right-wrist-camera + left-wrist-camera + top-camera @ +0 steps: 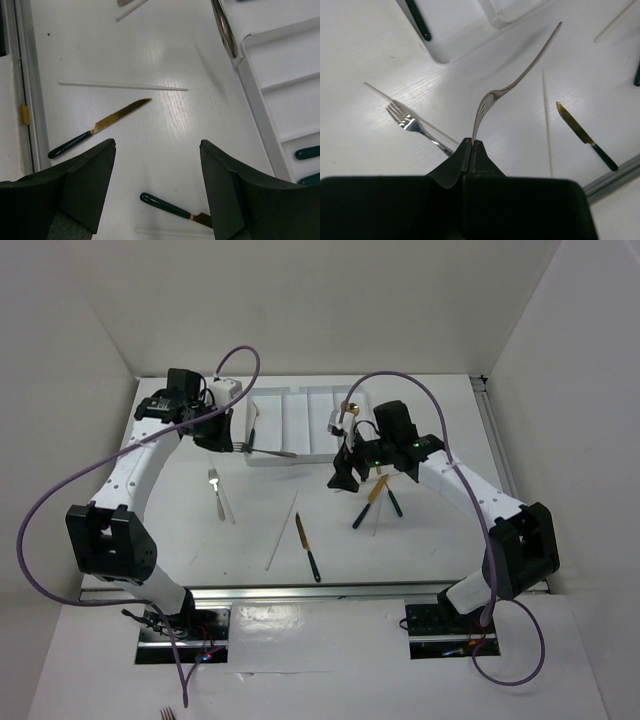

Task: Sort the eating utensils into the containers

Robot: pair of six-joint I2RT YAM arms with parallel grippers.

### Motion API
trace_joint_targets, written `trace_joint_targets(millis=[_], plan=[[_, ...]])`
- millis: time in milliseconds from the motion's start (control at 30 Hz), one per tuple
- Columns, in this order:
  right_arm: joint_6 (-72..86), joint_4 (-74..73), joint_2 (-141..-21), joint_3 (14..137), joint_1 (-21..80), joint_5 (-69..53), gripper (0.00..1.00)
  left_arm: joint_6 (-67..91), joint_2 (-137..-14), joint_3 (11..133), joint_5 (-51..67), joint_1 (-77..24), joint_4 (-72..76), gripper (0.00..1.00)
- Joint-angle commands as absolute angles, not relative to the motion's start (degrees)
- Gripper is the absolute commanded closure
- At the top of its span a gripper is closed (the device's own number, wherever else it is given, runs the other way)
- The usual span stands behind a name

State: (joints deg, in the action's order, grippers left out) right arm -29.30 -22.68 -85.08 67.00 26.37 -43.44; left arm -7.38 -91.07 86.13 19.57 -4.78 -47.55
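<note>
Left end effector [471,145] pinched closed on a silver fork [515,85]; right end effector [157,145] spread wide.
Your left arm reaches forward to the near-left corner of the tray [290,415]. Your right arm folds inward and hangs over the white tabletop [180,530], just off the tray's near-right corner. White walls [300,300] enclose the tabletop on three sides. The held fork, gripped at its tines, lies roughly level, with its handle pointing right along the tray's near edge.
</note>
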Motion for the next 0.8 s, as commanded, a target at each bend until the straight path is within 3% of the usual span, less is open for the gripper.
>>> trace_joint_targets(millis=[0, 267, 400, 600, 767], plan=[[-30.41, -19.0, -82.54, 66.8, 26.8, -40.0, 0.24, -11.07, -91.14, 89.3, 13.63, -6.41, -46.85, 1.0], [-30.76, -10.81, -79.36, 61.08, 31.11, -31.99, 0.23, -16.61, -97.46, 99.65, 21.63, -9.49, -55.63, 1.0], [-30.23, -11.34, -79.37, 60.56, 31.11, -31.21, 0.23, -15.39, -101.07, 106.34, 6.2, -10.02, -53.01, 1.0], [-29.62, -10.2, -77.61, 59.24, 31.11, -29.79, 0.23, -17.47, -99.32, 101.71, -9.71, -13.7, -38.08, 1.0], [-29.62, -10.72, -77.09, 58.71, 31.11, -29.79, 0.23, -25.92, -102.73, 102.91, -15.38, -16.08, -29.36, 1.0]])
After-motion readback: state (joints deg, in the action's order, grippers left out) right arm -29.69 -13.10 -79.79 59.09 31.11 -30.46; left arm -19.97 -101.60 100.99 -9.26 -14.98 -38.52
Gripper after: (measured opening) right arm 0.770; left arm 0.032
